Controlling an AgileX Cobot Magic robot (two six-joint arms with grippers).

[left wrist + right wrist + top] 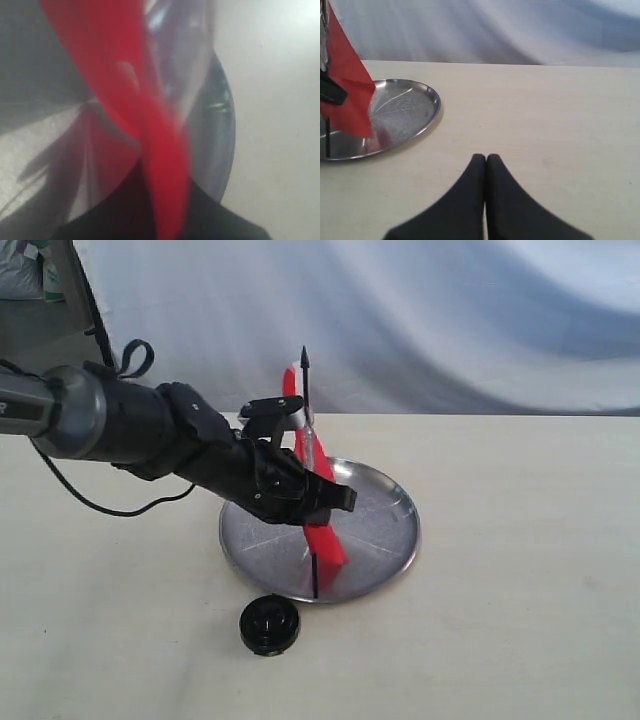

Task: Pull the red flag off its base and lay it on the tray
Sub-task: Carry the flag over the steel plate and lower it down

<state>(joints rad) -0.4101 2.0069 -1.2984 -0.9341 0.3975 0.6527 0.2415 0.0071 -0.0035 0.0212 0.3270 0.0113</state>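
The base (269, 624) lies beside the tray (402, 548); the left claw (311, 456) pinches the red flag (326, 540) upright; the right claw (486, 159) is pressed together.

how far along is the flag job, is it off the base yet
Done: the red flag is off the base, which sits empty on the table in front of the tray. In hand: the left gripper holds the flag upright over the tray. Left: lay it flat and let go. The right gripper is shut, away from the tray.
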